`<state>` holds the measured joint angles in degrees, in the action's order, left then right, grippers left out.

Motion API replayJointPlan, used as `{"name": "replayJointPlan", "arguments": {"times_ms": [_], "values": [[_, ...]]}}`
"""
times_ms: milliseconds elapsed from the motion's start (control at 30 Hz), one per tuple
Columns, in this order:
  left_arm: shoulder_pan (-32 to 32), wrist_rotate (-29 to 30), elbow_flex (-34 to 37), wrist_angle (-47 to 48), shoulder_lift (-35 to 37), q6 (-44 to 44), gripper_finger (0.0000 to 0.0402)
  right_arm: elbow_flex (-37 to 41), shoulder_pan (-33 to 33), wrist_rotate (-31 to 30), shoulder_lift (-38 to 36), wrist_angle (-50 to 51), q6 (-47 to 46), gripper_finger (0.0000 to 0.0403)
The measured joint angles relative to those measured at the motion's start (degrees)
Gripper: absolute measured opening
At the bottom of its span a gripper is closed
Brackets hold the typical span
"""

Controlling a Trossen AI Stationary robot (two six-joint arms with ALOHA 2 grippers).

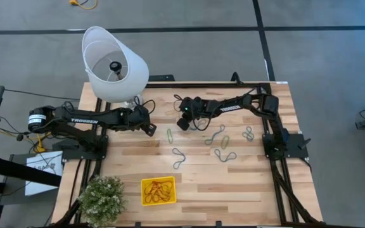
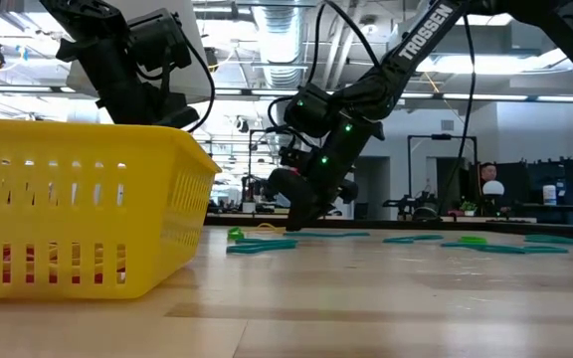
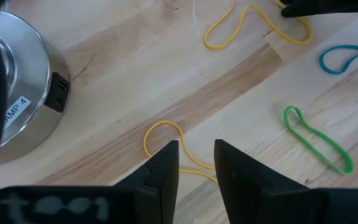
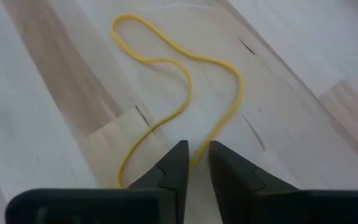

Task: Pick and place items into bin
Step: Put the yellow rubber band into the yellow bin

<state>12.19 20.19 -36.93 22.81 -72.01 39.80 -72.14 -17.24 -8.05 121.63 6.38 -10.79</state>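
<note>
Two arms work over a pale wooden tabletop [image 1: 233, 190] whose planks run in light and darker strips. The right gripper [image 4: 192, 152] is lowered onto a yellow rubber band [image 4: 185, 81]; its fingers stand a narrow slot apart, straddling one strand near the loop's end, but whether they pinch it cannot be told. The left gripper [image 3: 196, 158] hangs over a second yellow band [image 3: 166, 140] beside the chrome lamp base [image 3: 17, 87], fingers slightly parted with the strand passing under the gap, nothing visibly held. Doing this step well likely calls for the tips to press flat to the wood so the thin strand sits between the pads before closing, then a straight lift, since a floppy loop can slip out or drag. The yellow bin [image 1: 158, 190] sits near the table's front edge, well apart from both grippers, already holding several bands. More loops, a green band [image 1: 170, 134] and teal bands [image 1: 224, 154], lie scattered mid-table. A white lampshade [image 1: 114, 63] stands at the back left corner, a potted plant [image 1: 100, 197] at the front left. Beyond the table, the low view shows an open workshop with ceiling ducting and strip lights.
</note>
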Motion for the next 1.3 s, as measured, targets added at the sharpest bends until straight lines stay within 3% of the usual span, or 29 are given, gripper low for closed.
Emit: {"name": "replayJointPlan", "arguments": {"times_ms": [200,433,700,1000,1300], "values": [[0.0,0.0,0.0,0.0,0.0,0.0,0.0091,0.1,0.9,0.0,0.3,-2.0,2.2,0.0006],[0.0,0.0,0.0,0.0,0.0,0.0,0.0091,0.2,2.7,-1.8,-0.7,-2.4,6.3,0.0002],[0.0,0.1,0.0,0.0,0.0,-0.1,0.0091,0.3,8.6,5.4,-11.4,0.5,8.0,0.0001],[0.0,0.2,0.0,0.0,0.0,-0.1,0.0091,0.2,22.4,18.2,-21.9,0.9,14.4,0.0],[0.0,1.8,0.0,-0.3,0.0,-0.1,0.0091,0.3,34.8,19.1,-16.5,-12.4,16.9,0.0]]}}
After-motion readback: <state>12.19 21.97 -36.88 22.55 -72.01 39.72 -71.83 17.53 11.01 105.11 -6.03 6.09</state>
